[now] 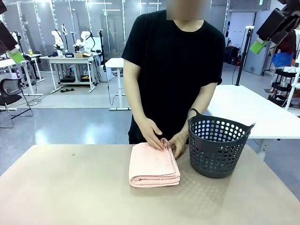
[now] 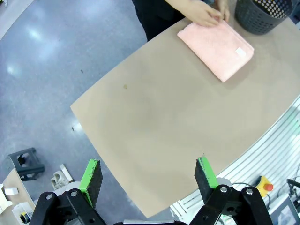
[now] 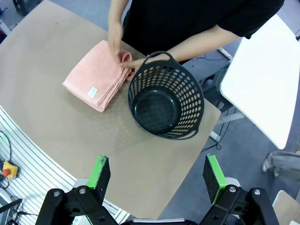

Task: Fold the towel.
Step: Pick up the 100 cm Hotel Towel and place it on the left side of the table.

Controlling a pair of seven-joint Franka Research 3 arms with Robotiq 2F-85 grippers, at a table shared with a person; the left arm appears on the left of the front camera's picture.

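tan table (image 1: 70, 187) | folded towel (image 1: 153, 165) lies flat, person's hands (image 1: 151, 133) on far edge | dark basket (image 1: 218, 143) just beside | left gripper (image 2: 147, 165), right gripper (image 3: 157, 161) aloft, jaws wide, empty

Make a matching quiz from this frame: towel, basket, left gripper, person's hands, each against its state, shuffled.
1. towel
2. basket
3. left gripper
4. person's hands

A. empty, standing upright
B. jaws open, nothing between them
C. resting on the towel's far edge
D. folded, lying flat on the table

Pairs: 1-D, 2-A, 3-B, 4-C
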